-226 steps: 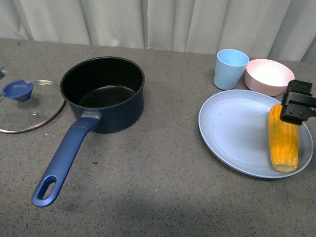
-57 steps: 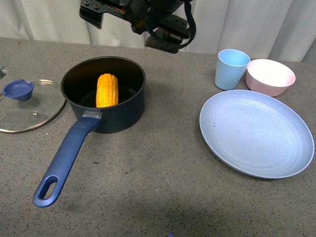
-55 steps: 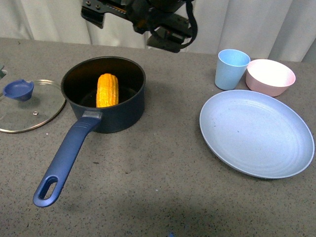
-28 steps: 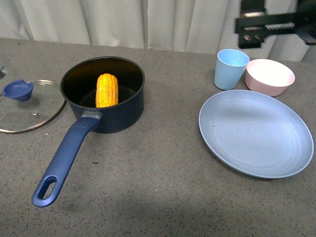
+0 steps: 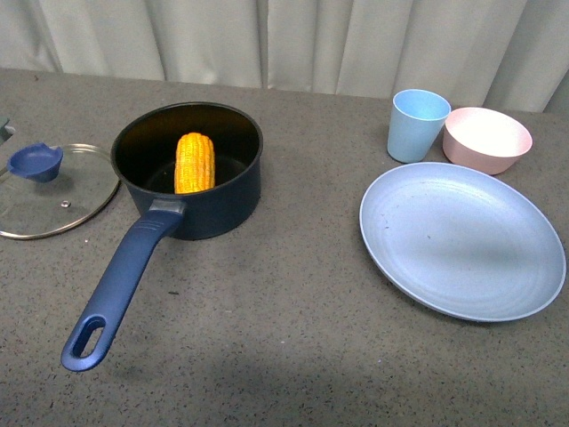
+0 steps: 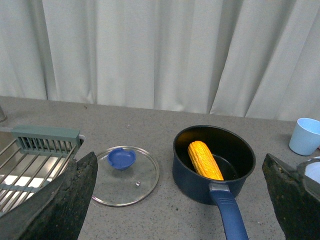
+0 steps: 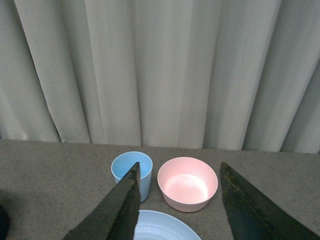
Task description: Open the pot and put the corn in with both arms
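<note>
Corn [image 5: 195, 162] lies inside the open pot [image 5: 213, 209]; glass lid [image 5: 49, 197] beside it on the desk [image 5: 284, 302]. Both arms' jaws spread, empty.

no readable text, labels, brands or numbers on anything

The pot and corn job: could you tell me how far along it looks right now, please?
It looks essentially finished. The pot stands open, its glass lid lying on the table beside it, and the corn rests inside the pot. The blue plate holds nothing. Nothing is in hand: the left gripper and right gripper are both open, holding nothing, away from the pot. No step appears left.
</note>
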`<state>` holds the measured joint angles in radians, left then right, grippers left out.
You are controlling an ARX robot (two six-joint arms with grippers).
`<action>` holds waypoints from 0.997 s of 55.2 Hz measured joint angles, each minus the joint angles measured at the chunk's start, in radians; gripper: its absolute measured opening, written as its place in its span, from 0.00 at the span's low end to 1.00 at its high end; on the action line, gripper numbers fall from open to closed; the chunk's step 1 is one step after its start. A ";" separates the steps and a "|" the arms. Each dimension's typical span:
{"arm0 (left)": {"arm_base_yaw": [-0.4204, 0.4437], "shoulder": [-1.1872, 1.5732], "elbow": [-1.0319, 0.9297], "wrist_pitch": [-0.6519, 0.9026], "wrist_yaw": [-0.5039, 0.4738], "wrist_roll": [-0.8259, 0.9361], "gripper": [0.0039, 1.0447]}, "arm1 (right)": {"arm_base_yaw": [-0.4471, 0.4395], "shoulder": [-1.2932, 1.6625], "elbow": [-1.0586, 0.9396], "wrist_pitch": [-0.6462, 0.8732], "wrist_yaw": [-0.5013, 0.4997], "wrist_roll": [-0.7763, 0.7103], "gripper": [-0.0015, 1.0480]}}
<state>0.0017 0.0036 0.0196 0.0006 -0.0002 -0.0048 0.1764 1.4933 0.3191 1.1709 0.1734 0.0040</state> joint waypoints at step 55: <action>0.000 0.000 0.000 0.000 0.000 0.000 0.94 | -0.174 -0.794 -0.309 -0.495 -0.171 -0.004 0.01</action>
<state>0.0017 0.0036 0.0196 0.0006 -0.0002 -0.0048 0.0025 0.6991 0.0105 0.6758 0.0021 0.0002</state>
